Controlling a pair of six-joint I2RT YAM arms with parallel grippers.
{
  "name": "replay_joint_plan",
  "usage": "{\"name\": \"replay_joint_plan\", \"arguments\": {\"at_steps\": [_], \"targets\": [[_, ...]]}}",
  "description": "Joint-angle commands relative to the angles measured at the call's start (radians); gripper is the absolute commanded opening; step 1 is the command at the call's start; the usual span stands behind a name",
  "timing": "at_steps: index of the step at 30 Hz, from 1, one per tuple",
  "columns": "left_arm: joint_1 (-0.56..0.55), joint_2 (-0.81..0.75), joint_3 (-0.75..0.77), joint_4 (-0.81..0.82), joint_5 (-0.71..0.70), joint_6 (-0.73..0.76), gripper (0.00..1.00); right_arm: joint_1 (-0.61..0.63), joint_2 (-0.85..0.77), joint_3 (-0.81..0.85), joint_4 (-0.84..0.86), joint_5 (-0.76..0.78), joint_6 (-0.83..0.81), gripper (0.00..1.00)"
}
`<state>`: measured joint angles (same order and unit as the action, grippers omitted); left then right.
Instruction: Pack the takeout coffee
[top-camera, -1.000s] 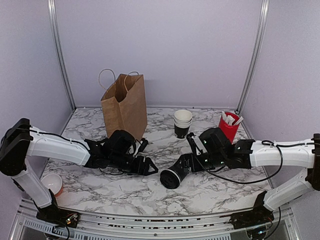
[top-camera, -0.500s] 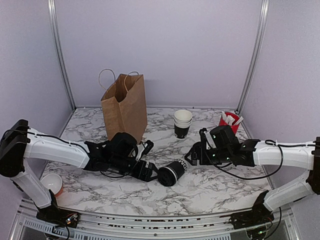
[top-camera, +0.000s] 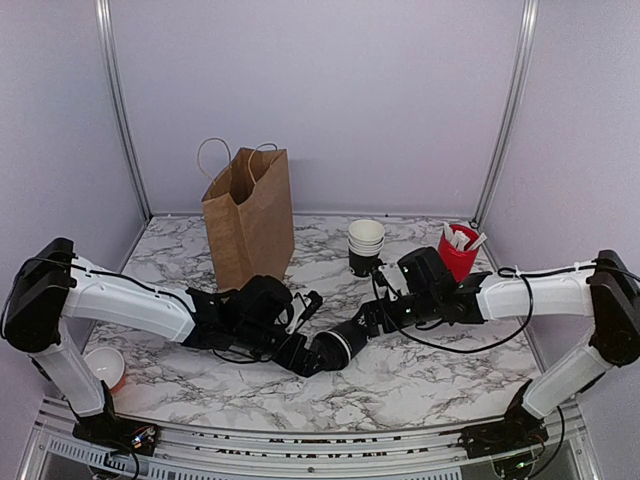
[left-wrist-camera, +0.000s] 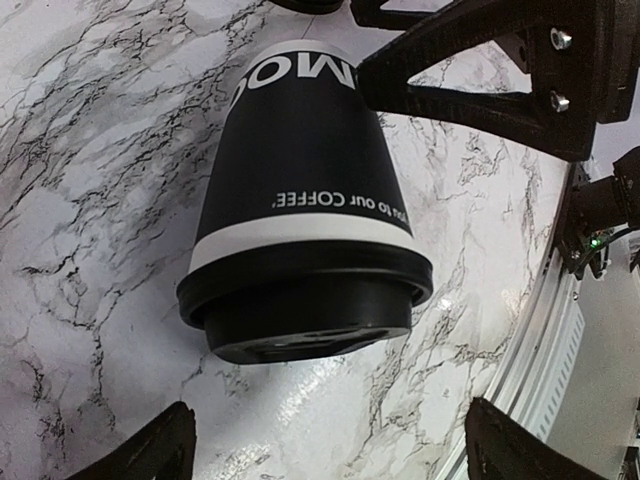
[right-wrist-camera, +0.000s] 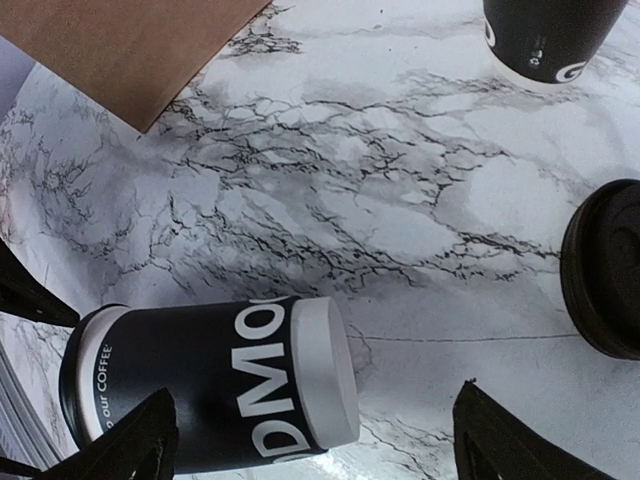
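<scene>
The takeout coffee (top-camera: 340, 345) lies on its side on the table (top-camera: 430, 380), long axis left-right, lid leftward. The left gripper (left-wrist-camera: 330, 408) stands wide open just off the lid. The right gripper (right-wrist-camera: 315, 400) is equally wide at the base (neither arm clearly nearer).

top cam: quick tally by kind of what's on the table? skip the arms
Brown paper bag: 1
Lidded takeout coffee, lying on its side: 1
Stack of lidless black cups, counted as one stack: 1
Red cup of sachets: 1
Small pale bowl, near left edge: 1
Total: 5
</scene>
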<state>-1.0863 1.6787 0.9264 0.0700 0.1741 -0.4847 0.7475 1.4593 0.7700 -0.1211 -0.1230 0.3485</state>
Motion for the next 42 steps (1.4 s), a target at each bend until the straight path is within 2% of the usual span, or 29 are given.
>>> {"name": "replay_joint_plan", "arguments": {"at_steps": [1,6,10,19,30,37,42], "targets": [[-0.02,0.044,0.054,-0.047,-0.069,0.041,0.98,-0.005,0.056,0.057,0.061,-0.043,0.022,0.93],[-0.033,0.097,0.097,-0.052,-0.087,0.055,0.99,-0.005,0.103,0.074,0.054,-0.094,0.112,0.93],[-0.037,0.125,0.119,-0.052,-0.093,0.062,0.99,0.014,0.083,0.046,0.076,-0.106,0.217,0.92],[-0.024,0.114,0.124,-0.085,-0.191,0.07,0.99,0.167,0.022,-0.024,0.171,-0.086,0.43,0.92],[0.09,0.06,0.09,-0.099,-0.184,0.075,0.99,0.186,-0.021,-0.051,0.154,-0.062,0.442,0.92],[0.114,0.049,0.079,-0.1,-0.167,0.079,0.98,0.189,-0.014,-0.058,0.141,-0.061,0.426,0.92],[0.12,0.043,0.074,-0.097,-0.157,0.076,0.98,0.19,-0.022,-0.026,0.011,0.032,0.353,0.93]]}}
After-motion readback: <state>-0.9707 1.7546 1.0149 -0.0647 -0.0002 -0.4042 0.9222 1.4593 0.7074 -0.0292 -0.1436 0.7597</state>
